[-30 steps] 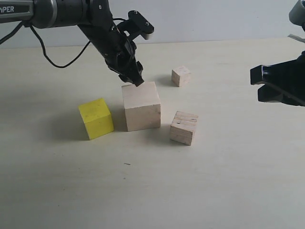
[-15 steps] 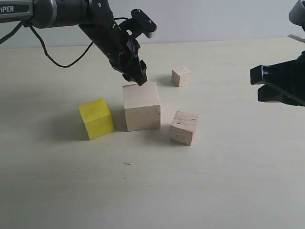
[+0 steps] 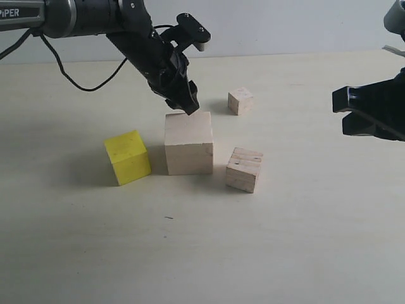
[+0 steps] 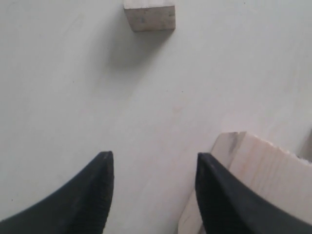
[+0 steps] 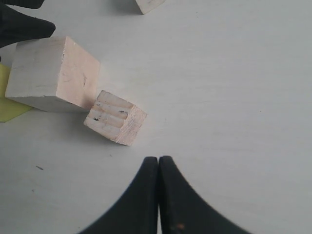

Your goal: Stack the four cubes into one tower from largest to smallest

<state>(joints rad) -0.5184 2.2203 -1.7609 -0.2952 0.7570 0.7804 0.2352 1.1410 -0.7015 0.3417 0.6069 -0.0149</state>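
Setting: a pale cream table (image 3: 304, 240) with a plain light wall (image 3: 285, 25) behind it.

Cubes overall: four cubes sit singly on the table, none on top of another.

Big pale cube (image 3: 188, 144): the largest, plain light wood, upright near the middle of the table.

Yellow cube (image 3: 128, 157): bright yellow and second in size, just left of the big pale cube in the exterior view with a narrow gap between them.

Grooved cube (image 3: 244, 169): layered wood with grooves along its sides, just beside the big pale cube's lower right corner, toward the camera and turned at a slight angle.

Small pale cube (image 3: 240, 101): the smallest, farther back on the table, apart from the other three.

Left arm (image 3: 95, 19): black, reaching in from the upper left, with a black cable (image 3: 69, 79) trailing behind it.

Left pincer (image 3: 181, 104): angled down at the back top edge of the big pale cube. Its two fingers (image 4: 83, 195) stand apart with only bare table between them. One finger lies against or just over that cube's corner; contact cannot be told. It holds nothing.

Right pincer (image 5: 158, 163): raised at the right edge of the scene, well apart from the cubes. Its fingers are pressed together, with nothing in them.
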